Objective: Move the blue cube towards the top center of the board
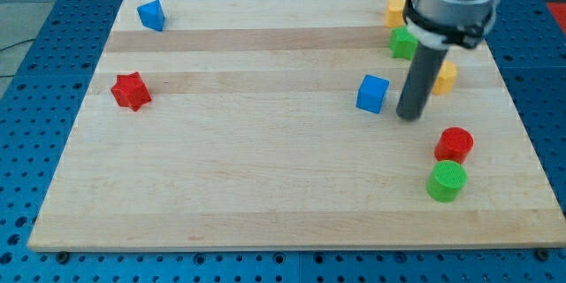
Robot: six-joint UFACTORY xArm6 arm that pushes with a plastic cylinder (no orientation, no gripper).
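Observation:
The blue cube sits on the wooden board, right of centre. My tip touches the board just to the cube's right and slightly lower, a small gap apart from it. The rod rises from the tip toward the view's top right, where the grey arm body hides part of the blocks behind it.
A second blue block lies at the top left. A red star-like block is at the left. A yellow block and green block sit at top right, another yellow block behind the rod. A red cylinder and green cylinder lie lower right.

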